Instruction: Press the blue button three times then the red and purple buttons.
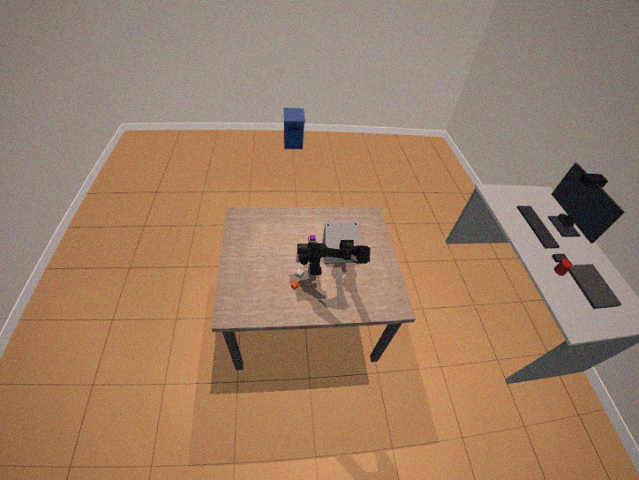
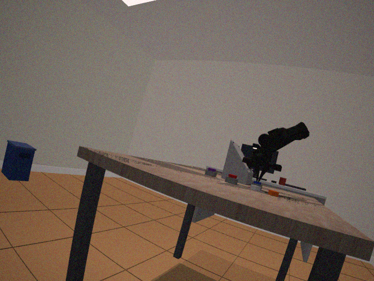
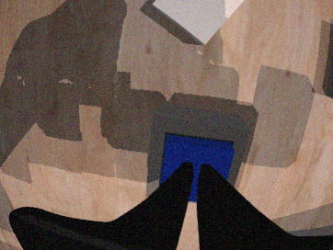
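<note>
The blue button sits in its grey housing; the arm hides it in the top view. My gripper is shut and empty. Its fingertips are over the blue cap, at its top or just above it; I cannot tell whether the cap is pressed down. The red button is beside it, mostly hidden by the arm in the top view. The purple button is farther along, clear of the fingers.
A white block lies close to the blue button. An orange block lies a little beyond it. A grey panel stands by the arm on the wooden table.
</note>
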